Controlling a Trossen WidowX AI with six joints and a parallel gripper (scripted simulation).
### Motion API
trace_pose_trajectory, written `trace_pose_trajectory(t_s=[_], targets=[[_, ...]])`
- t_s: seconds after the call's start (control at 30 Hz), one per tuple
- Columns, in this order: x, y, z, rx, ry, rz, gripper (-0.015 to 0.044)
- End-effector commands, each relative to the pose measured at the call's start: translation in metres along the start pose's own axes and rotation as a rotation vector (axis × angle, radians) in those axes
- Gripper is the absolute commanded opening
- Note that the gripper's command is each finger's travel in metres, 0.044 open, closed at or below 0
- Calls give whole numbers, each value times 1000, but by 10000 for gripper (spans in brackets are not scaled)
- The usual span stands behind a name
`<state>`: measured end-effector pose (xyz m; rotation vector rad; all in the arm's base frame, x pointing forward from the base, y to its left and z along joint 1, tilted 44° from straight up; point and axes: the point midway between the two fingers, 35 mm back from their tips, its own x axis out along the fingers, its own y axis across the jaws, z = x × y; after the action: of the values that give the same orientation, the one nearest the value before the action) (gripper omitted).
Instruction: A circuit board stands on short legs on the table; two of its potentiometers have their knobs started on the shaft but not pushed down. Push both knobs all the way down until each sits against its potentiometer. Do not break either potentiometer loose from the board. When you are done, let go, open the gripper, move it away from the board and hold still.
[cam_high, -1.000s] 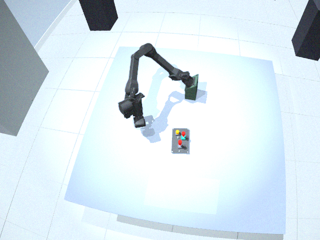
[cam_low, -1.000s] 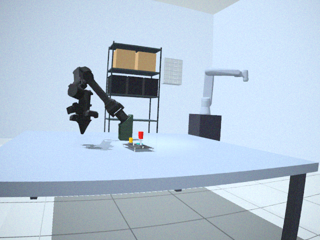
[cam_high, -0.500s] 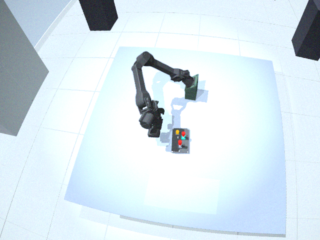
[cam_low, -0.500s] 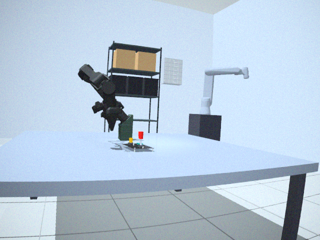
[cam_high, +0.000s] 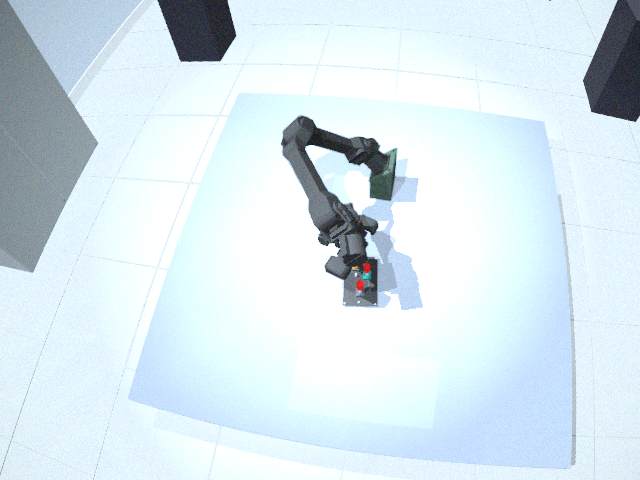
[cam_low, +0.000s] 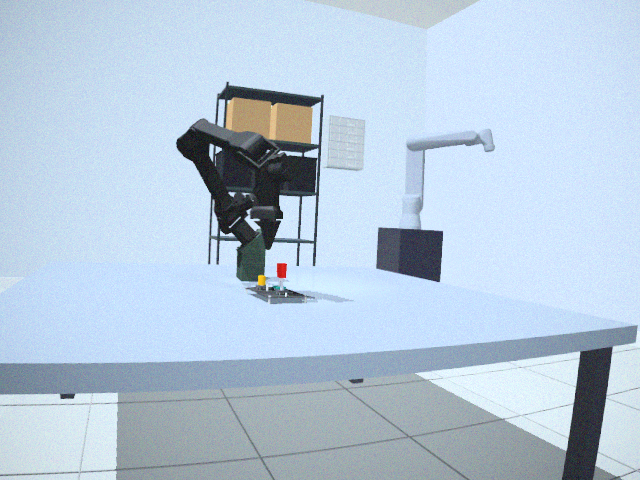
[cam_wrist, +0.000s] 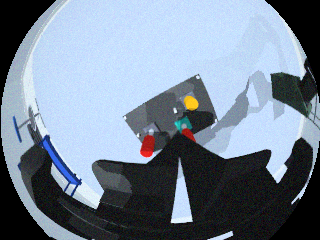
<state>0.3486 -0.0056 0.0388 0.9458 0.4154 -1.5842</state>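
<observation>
The dark circuit board (cam_high: 351, 298) (cam_low: 296, 296) (cam_wrist: 150, 111) stands on short legs on the table. One red knob (cam_high: 367, 268) (cam_wrist: 188, 134) sits high on the shaft of the teal potentiometer (cam_high: 366, 276) (cam_wrist: 182, 124). Another red knob (cam_high: 360, 285) (cam_wrist: 147, 146) sits high above a grey potentiometer, its pale shaft showing below. In the exterior view the red knobs overlap. My gripper (cam_low: 268, 248) (cam_wrist: 178, 139) is shut and empty, pointing down above the board. Its tips partly cover the teal potentiometer's knob in the wrist view; the top view hides the tips.
A yellow knob (cam_high: 354, 267) (cam_low: 261, 280) (cam_wrist: 191, 103) sits low on a third potentiometer, beside the teal one. My green base (cam_high: 381, 186) (cam_low: 250, 263) stands on the table (cam_high: 232, 335) behind the board. A shelf rack and another arm are in the background.
</observation>
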Motion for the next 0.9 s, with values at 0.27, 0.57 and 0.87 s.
trace_pose_trajectory(t_s=[0.27,0.57,0.87], targets=[[-10,-19,-33,161,-61,7,0],[10,-19,-31,162,-62,6,0],[20,-19,-31,162,-62,6,0]])
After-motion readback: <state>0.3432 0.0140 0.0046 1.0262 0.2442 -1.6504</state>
